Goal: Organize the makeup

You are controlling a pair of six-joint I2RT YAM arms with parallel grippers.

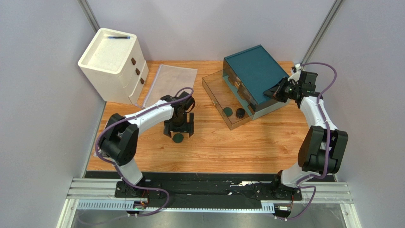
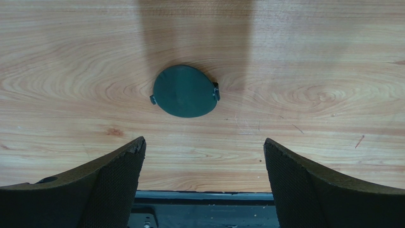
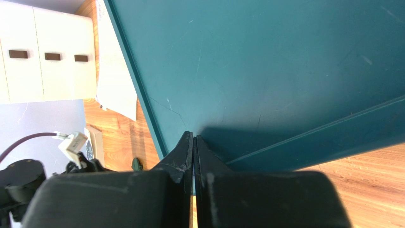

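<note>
While a green compact (image 1: 228,111) and a black compact (image 1: 240,113) already lie in the clear drawer (image 1: 216,92) pulled out of the teal case (image 1: 252,71), I judge the task only partly done. A third piece, the dark green puff (image 2: 184,91), lies alone on the bare surface (image 1: 228,147), left of the drawer and nearer than it. I can find no tubes or bottles in any view.

Left hand (image 1: 178,130): released, with the fingers (image 2: 119,171) spread wide and touching nothing. The puff lies just beyond the fingertips, centred between them, and in the overhead view the hand hangs directly over it. I judge the step in hand to be the pick-up of this puff, with carriage to the drawer left to do.

Right hand (image 3: 194,142): clenched, with the fingertips pressed together and no visible gap, and the tips against the near right edge of the teal case. I cannot tell whether they pinch a thin lip there.

The white drawer unit (image 1: 114,57) and clear pouch (image 1: 168,83) sit at far left.
</note>
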